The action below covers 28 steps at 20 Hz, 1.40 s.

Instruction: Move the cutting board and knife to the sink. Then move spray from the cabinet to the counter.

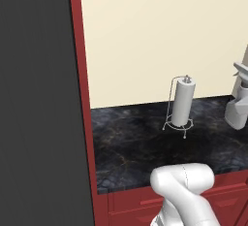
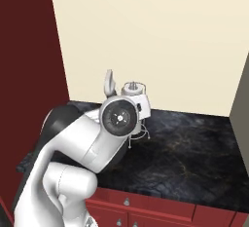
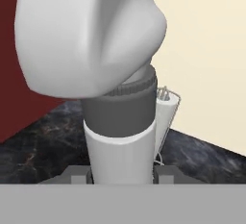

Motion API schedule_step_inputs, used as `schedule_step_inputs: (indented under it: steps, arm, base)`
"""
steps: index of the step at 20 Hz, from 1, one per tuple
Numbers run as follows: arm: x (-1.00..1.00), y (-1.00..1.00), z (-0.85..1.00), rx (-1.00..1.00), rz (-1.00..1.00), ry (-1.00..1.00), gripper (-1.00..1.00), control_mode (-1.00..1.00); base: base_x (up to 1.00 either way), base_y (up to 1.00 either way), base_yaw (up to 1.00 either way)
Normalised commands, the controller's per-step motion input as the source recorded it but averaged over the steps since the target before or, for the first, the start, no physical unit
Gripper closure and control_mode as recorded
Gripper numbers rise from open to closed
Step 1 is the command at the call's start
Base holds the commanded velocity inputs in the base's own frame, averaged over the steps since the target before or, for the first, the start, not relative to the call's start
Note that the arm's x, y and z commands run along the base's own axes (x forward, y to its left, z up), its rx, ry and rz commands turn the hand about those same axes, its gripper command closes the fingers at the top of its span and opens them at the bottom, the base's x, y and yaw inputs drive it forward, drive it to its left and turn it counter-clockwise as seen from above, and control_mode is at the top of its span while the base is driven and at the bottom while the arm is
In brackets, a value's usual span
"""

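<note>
My gripper [image 3: 122, 172] is shut on the spray [image 3: 120, 136], a pale bottle with a dark grey collar and a bulky white head that stands upright between the fingertips. Its trigger top pokes up behind my arm in the right base view as the spray [image 2: 109, 82], and at the right edge of the left base view the spray [image 1: 236, 112] hangs over the counter [image 1: 145, 142]. The bottle's base is hidden, so I cannot tell whether it touches the black veined slab. The cutting board, knife and sink are out of view.
A white paper-towel roll [image 1: 183, 103] on a wire stand sits near the cream back wall, just behind the bottle. A tall dark red panel [image 2: 24, 50] closes the counter's left end. Red drawer fronts [image 2: 160, 206] run below the front edge.
</note>
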Motion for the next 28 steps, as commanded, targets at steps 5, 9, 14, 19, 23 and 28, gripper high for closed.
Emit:
schedule_step_inputs:
  steps: [5,9,14,19,23,28]
  arm:
    - [0.05,-0.16,-0.39,-0.04,0.0,-0.06,1.0,-1.0]
    - [0.14,-0.13,-0.11,0.01,0.0,-0.07,1.0,-1.0]
    - [0.05,-0.22,-0.19,0.04,0.0,-0.05,1.0,-1.0]
    - [0.04,-0.38,-0.19,0.09,0.0,0.03,1.0,-1.0]
    - [0.06,-0.34,-0.21,0.08,0.0,0.09,1.0,-1.0]
    - [0.18,-0.21,-0.35,0.01,0.0,0.12,1.0,-1.0]
  base:
    - [0.0,0.0,0.0]
    - [0.0,0.0,0.0]
    - [0.0,0.0,0.0]
    - [0.0,0.0,0.0]
    - [0.0,0.0,0.0]
    - [0.0,0.0,0.0]
